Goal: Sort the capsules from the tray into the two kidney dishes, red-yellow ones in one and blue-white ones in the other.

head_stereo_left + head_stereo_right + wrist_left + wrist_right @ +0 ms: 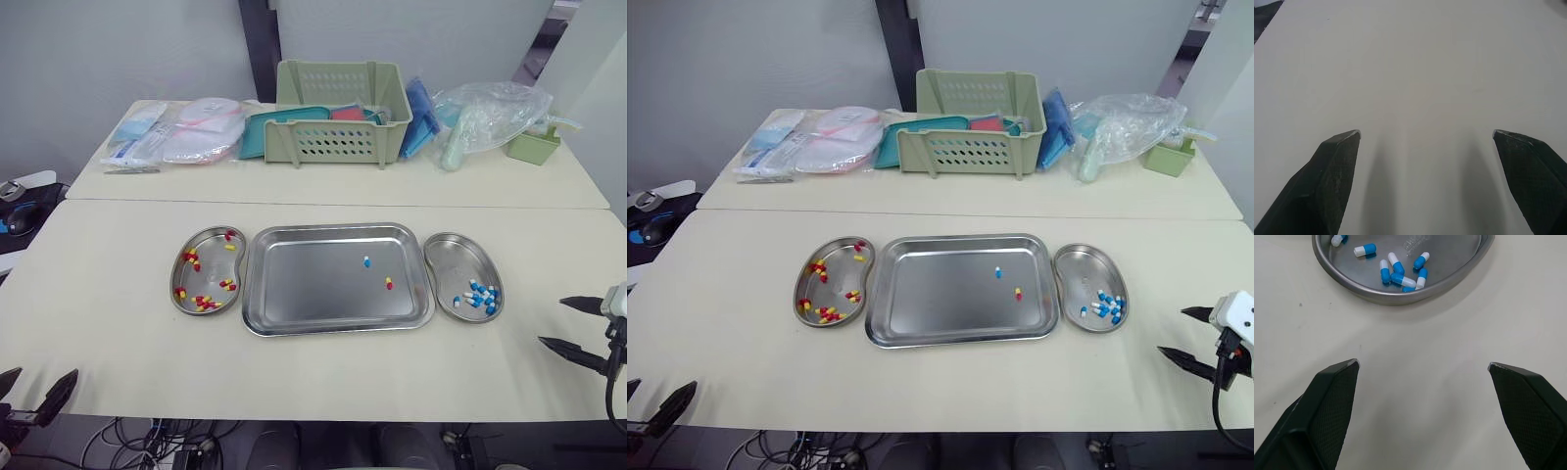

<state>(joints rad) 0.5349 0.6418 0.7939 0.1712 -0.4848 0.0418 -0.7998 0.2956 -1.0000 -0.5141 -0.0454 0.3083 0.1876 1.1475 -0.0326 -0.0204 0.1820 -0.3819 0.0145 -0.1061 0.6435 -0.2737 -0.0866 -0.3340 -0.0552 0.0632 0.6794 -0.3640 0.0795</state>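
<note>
A steel tray (294, 294) lies mid-table holding one blue-white capsule (366, 261) and one red-yellow capsule (389, 283). The left kidney dish (201, 246) holds several red-yellow capsules (203, 303). The right kidney dish (453, 259) holds several blue-white capsules (480, 297), seen close in the right wrist view (1398, 270). My right gripper (568, 323) hovers open over bare table to the right of that dish, nothing between its fingers. Low at the table's front left corner, my left gripper (37, 384) is open and empty over bare table (1420, 73).
On the far table stand a green basket (340, 113), packaged supplies (186, 132) at left, a clear plastic bag (490, 113) and a small green holder (534, 147) at right. A seam (294, 202) separates the two tables.
</note>
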